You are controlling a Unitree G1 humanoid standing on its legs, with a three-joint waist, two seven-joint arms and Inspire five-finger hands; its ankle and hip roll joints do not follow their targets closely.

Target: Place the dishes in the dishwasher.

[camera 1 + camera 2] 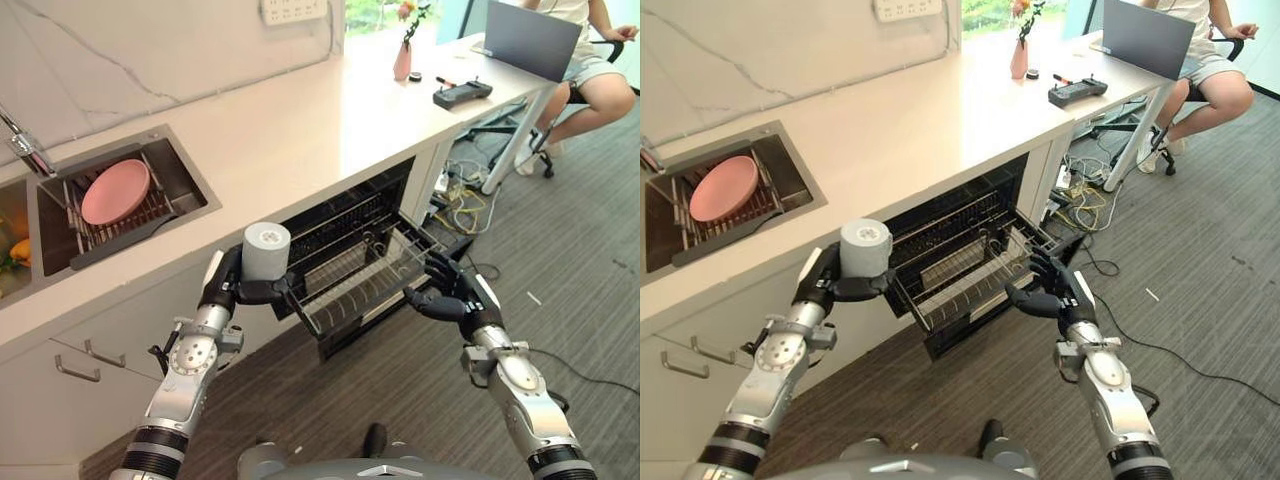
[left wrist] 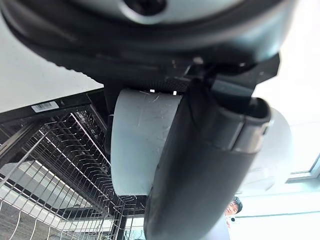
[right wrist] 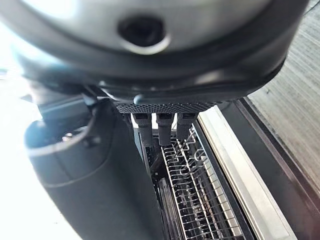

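This is a kitchen set in an office-like room. A long pale countertop (image 1: pixel 330 130) runs under a marble-look wall, with a steel sink (image 1: pixel 110 205) sunk into it — a pink plate (image 1: pixel 115 190) rests on a rack inside, and a tap (image 1: pixel 28 148) stands at its edge. Below the counter are white drawers with metal handles (image 1: pixel 75 370) and a built-in dishwasher (image 1: pixel 350 225) whose wire rack (image 1: pixel 365 275) is pulled out. A wall socket (image 1: pixel 293 10) sits above the counter. Further along the same surface — a vase with flowers (image 1: pixel 403 55), a black controller (image 1: pixel 462 93) and a laptop (image 1: pixel 530 40), with a person seated on an office chair (image 1: pixel 590 75). Cables (image 1: pixel 462 205) lie on the grey wood-look floor (image 1: pixel 590 230).
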